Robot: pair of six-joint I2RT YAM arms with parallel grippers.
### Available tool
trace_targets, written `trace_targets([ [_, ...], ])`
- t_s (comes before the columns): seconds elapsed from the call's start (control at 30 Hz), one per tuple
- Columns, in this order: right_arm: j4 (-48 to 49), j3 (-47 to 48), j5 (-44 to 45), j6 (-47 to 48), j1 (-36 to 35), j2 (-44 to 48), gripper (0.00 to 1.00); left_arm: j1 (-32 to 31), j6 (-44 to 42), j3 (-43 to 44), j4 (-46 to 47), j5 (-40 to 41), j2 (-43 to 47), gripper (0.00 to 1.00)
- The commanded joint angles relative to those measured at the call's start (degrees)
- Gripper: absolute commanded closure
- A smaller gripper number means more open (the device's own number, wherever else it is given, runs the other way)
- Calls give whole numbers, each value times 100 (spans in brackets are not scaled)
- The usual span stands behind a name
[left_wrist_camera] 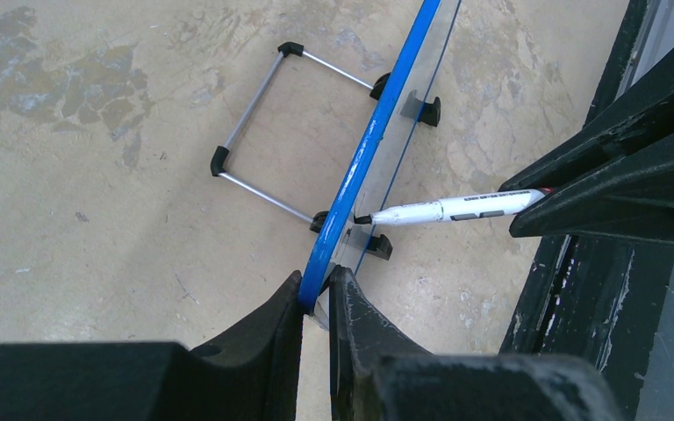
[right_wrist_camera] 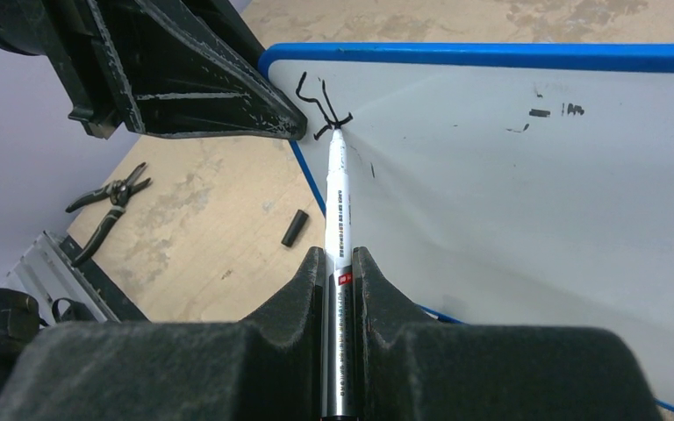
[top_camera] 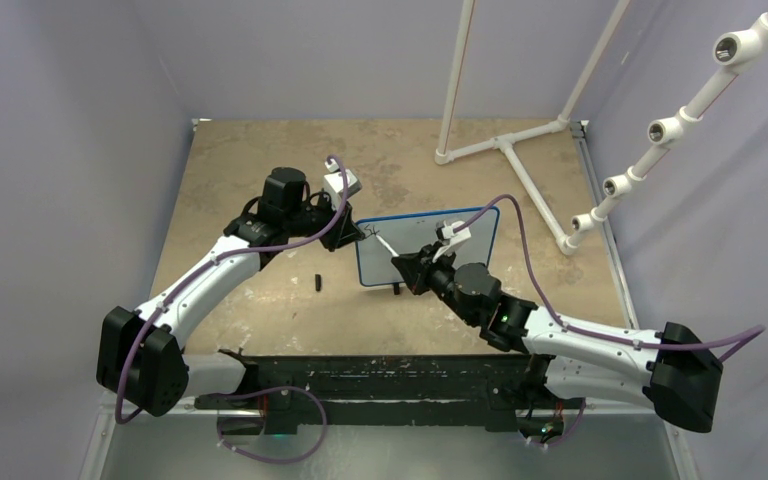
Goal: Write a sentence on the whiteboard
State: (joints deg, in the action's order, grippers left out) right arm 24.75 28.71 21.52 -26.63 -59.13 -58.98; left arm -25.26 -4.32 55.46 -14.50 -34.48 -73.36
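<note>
The whiteboard (top_camera: pixel 425 240) stands upright mid-table on black feet; its blue rim (left_wrist_camera: pixel 369 140) shows edge-on in the left wrist view. My left gripper (left_wrist_camera: pixel 318 285) is shut on the board's upper left corner. My right gripper (right_wrist_camera: pixel 340 259) is shut on a white marker (right_wrist_camera: pixel 338 202), whose tip touches the board face (right_wrist_camera: pixel 535 193) near that corner. The sentence is a short black scribble (right_wrist_camera: pixel 320 105) at the tip, also faint in the top view (top_camera: pixel 368 231). The marker also shows in the left wrist view (left_wrist_camera: pixel 448 209).
A black marker cap (top_camera: pixel 317 282) lies on the table left of the board, also in the right wrist view (right_wrist_camera: pixel 295 228). Pliers (right_wrist_camera: pixel 110 197) lie near the table's left edge. A white PVC frame (top_camera: pixel 505 145) stands at the back right. The board's wire stand (left_wrist_camera: pixel 254 132) extends behind it.
</note>
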Motion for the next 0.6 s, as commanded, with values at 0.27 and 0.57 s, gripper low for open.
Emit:
trace_targets([
  [0.27,-145,-120,80,-158,16,103,100,3,-233,-34,26,133,129,100],
  [0.57,-205,-113,151,-191,16,150,100,3,-223,-33,26,151,146,100],
])
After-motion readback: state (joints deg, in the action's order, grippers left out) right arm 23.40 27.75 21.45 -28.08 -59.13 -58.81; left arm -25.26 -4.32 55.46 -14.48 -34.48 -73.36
